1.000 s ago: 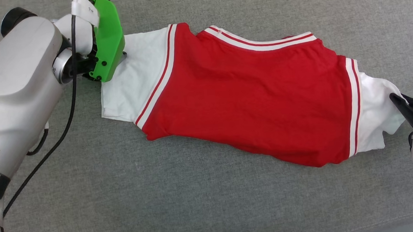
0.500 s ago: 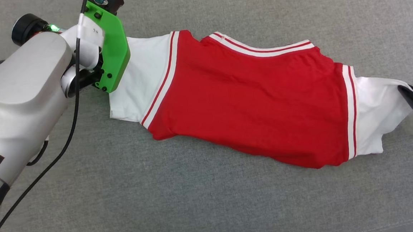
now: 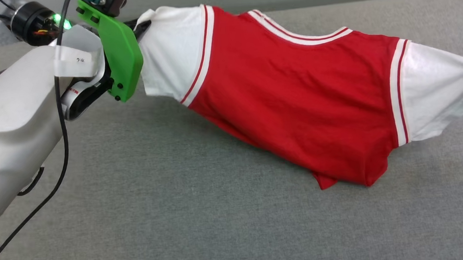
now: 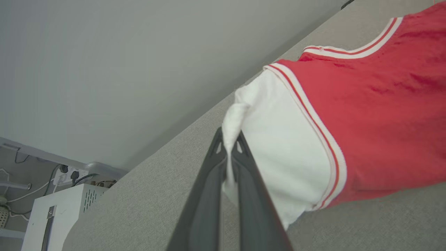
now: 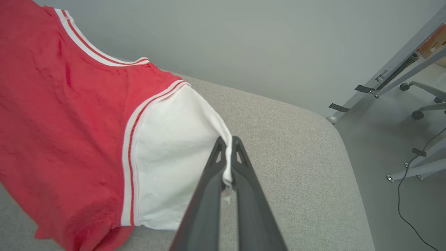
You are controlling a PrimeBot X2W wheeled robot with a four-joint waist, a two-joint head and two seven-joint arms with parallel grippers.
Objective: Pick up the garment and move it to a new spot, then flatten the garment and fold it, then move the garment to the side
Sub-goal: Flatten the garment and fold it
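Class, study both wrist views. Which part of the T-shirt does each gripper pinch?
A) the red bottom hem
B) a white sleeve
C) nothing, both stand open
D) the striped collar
B: the left gripper is shut on the edge of one white sleeve of the garment, and the right gripper on the other.

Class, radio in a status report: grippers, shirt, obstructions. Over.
Left gripper shut on shirt sleeve; right gripper shut on other sleeve. Shirt hangs stretched between them, lower edge on grey surface. Nothing in the way.
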